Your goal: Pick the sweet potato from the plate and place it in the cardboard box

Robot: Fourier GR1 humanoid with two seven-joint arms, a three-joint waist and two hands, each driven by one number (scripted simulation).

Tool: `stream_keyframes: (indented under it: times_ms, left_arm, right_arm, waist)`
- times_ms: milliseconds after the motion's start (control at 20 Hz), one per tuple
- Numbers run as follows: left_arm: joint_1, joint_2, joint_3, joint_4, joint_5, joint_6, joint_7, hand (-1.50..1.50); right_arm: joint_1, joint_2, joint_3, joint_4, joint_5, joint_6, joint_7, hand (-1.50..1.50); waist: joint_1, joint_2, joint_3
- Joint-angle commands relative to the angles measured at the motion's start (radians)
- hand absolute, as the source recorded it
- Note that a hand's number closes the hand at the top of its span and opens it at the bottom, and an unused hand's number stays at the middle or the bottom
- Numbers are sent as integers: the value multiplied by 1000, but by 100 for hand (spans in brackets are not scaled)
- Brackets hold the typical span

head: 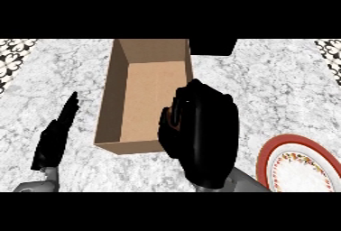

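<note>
Closest to the robot, at the lower right, a round plate (296, 168) lies on the counter (279, 94), cut off by the edge of the view. It has a broad red rim and a white middle with a ring of small coloured patterning, and its face is bare.

Just left of it the right hand (203, 135) comes up from the lower edge on a grey forearm. It is black and bulky, its back turned toward us, and its fingers are curled round something. In the gap at the hand's left side a narrow strip of reddish brown shows, which looks like the sweet potato (174, 118); most of it is hidden by the fingers. The hand sits over the right wall and near right corner of the cardboard box (123, 113), covering that part of it.

Well apart on the left, the left hand (54, 135) rests edge-on with straight fingers pointing away, holding nothing.

The box is a long, open-topped rectangle of plain brown card, with smooth upright walls and a paler flat floor. It stretches away from the robot toward the counter's far side.

The counter is white and grey mottled stone. Beyond the box, a flat black shape (213, 46) sits at the far edge, and black-and-white patterned tiles (15, 57) show in the far corners.
</note>
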Motion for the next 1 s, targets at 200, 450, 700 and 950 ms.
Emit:
stream_keyframes:
  times_ms: [200,450,700,950]
  left_arm:
    - [-8,7,14,47,-3,-4,-46,0]
    - [19,-18,-35,-9,-27,-1,-18,0]
    - [-19,2,-4,11,2,-27,-5,0]
    - [-31,-31,-38,0,-27,-1,-3,0]
  right_arm:
    - [-265,10,-176,357,-196,-120,90,150]
    - [-323,10,-210,612,-290,-236,21,150]
    - [-368,10,-178,819,-393,-304,-4,150]
    - [-347,10,-178,943,-473,-478,-49,-150]
  waist:
    - [13,6,0]
    - [31,8,1]
    - [35,11,0]
    - [46,15,1]
